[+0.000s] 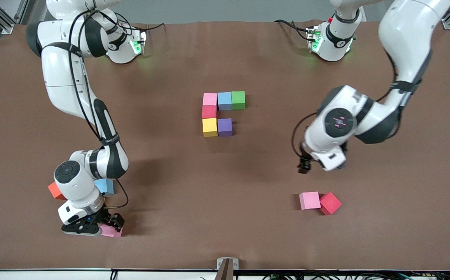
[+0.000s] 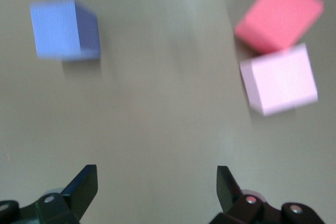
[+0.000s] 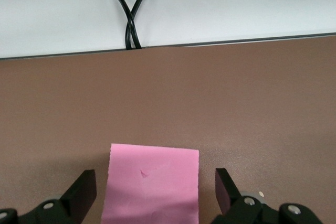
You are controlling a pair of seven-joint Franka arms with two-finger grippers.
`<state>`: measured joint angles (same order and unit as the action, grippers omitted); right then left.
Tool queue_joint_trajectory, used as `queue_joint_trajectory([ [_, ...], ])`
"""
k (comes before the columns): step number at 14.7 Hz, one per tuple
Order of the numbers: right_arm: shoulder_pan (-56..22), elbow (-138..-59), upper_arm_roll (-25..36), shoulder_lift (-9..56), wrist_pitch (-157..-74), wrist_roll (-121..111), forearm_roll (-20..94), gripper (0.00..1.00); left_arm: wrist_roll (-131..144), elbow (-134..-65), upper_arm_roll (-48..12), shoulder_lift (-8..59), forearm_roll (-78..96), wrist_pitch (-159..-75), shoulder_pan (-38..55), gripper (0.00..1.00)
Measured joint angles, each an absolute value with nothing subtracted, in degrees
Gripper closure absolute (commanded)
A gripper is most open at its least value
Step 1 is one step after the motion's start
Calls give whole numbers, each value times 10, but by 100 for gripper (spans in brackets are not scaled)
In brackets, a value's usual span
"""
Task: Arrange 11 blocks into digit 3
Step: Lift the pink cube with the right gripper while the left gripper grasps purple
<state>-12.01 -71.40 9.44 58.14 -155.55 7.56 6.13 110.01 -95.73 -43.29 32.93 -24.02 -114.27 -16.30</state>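
Note:
Six blocks touch in the middle of the table: pink (image 1: 210, 99), light blue (image 1: 224, 100) and green (image 1: 238, 100) in a row, with red (image 1: 209, 112), yellow (image 1: 210, 127) and purple (image 1: 225, 127) nearer the camera. My right gripper (image 1: 110, 227) (image 3: 156, 192) is down at a pink block (image 1: 113, 232) (image 3: 152, 184) near the front edge, open, one finger on each side with gaps. My left gripper (image 1: 304, 168) (image 2: 156, 187) hangs open and holds nothing, above the table by a loose pink block (image 1: 309, 200) (image 2: 281, 80) and a red one (image 1: 330, 203) (image 2: 278, 19). A bluish-purple block (image 2: 65, 29) shows only in the left wrist view.
A light blue block (image 1: 105, 186) and an orange cube (image 1: 56, 190) lie partly under the right arm's wrist. The table's front edge (image 3: 210, 45) runs close to the right gripper, with black cables (image 3: 131, 9) past it.

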Motion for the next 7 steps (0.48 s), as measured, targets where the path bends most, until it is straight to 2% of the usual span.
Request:
queue_joint_trajectory([
  [7,-122,-713,94,585,-1556,62,61,23,1004,-1046,-452,310,-241,-1160,-302,0],
])
